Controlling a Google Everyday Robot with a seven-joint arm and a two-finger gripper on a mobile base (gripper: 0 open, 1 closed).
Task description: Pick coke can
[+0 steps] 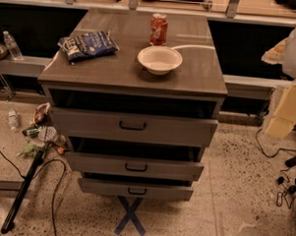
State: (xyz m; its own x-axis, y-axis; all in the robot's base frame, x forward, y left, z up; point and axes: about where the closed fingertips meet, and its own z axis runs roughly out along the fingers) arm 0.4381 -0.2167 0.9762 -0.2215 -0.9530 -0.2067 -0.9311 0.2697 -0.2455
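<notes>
Far right, hand [278, 51] (one coke can [159, 29])

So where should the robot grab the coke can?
Round its red middle, from the right side, probably: the coke can stands upright, the white bowl blocks its front, and the gripper is off at the picture's right edge.

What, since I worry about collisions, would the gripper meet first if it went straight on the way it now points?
The gripper, at the right edge beside the drawer cabinet, seems to point down, so it would probably reach the speckled floor first, far from the coke can; depth is unclear.
</notes>
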